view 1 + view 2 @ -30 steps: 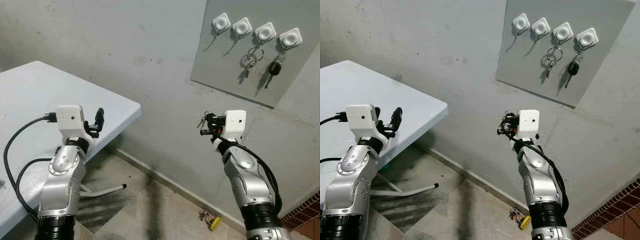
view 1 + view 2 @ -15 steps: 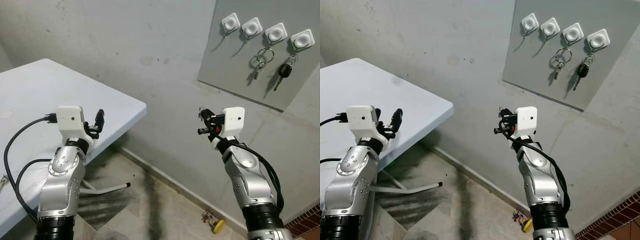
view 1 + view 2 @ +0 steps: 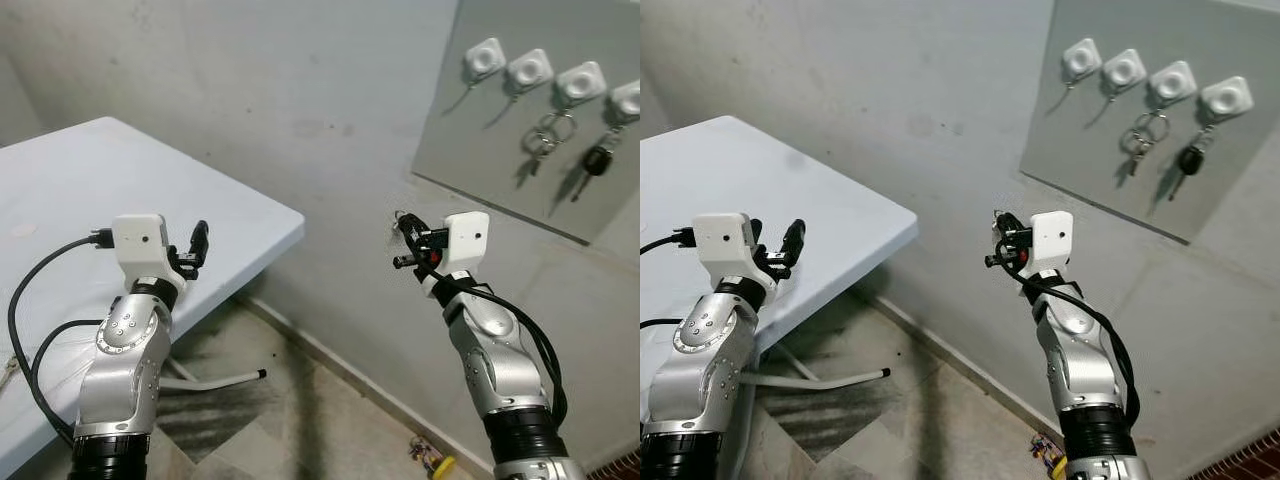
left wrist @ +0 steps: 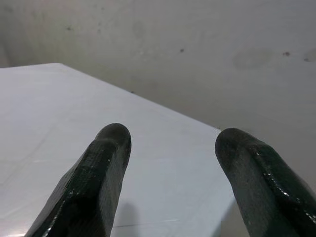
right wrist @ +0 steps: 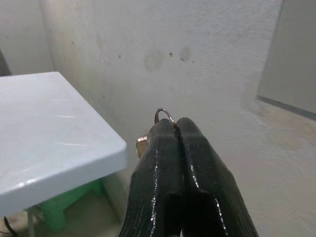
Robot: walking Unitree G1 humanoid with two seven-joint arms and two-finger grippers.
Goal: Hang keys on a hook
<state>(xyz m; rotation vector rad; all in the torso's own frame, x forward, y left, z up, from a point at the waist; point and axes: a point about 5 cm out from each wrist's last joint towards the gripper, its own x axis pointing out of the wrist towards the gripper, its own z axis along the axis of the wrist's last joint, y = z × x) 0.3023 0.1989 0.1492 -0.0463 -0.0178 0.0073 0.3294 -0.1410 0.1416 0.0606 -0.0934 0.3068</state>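
Right wrist view: the right gripper [image 5: 176,129] is pinching the keys [image 5: 163,117], carrying them toward the hooks [image 3: 1082,60]; next it needs raising to an empty one.

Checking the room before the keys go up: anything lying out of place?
A small yellow and red object lies on the floor at the foot of the wall, below the grey hook board. It looks dropped; too small to identify.

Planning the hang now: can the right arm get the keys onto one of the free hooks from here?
Probably not yet. The right tool, shut on the keys, is well below the free hooks. Nothing blocks the way, though.
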